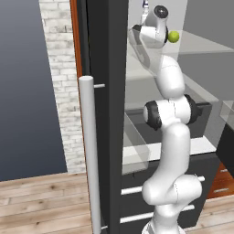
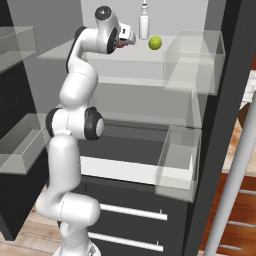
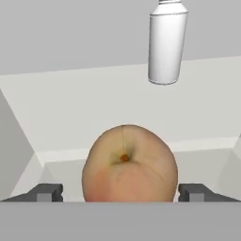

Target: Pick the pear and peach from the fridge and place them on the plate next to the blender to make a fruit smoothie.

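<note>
Inside the open fridge (image 2: 200, 15), on an upper glass shelf (image 2: 125, 55), the gripper (image 3: 121, 192) is seen reaching in at the end of the white arm (image 2: 75, 125). In the hand view, the peach (image 3: 130, 164) is found directly between the two dark fingertips (image 3: 44, 193), one tip on each side of it. The tips are spread wider than the fruit, and a slight gap appears to be left on either side, so the gripper is judged to be open around the peach rather than clamped on it; whether any contact is made cannot be told for certain. The peach is shown with its stem dimple facing the camera, resting on the pale shelf.

Beyond the peach, toward the back wall, a white bottle (image 3: 167, 42) is stood upright. In the right base view the same bottle (image 2: 144, 22) is seen at the back of the shelf, and the pear (image 2: 155, 43) is seen lying just beside it, nearer the front and apart from the gripper. In the left base view the pear (image 1: 173, 36) is seen just beside the wrist.

A clear door bin (image 2: 195, 60) is mounted on the open door, and a long silver handle (image 1: 89, 151) is seen in the foreground.
</note>
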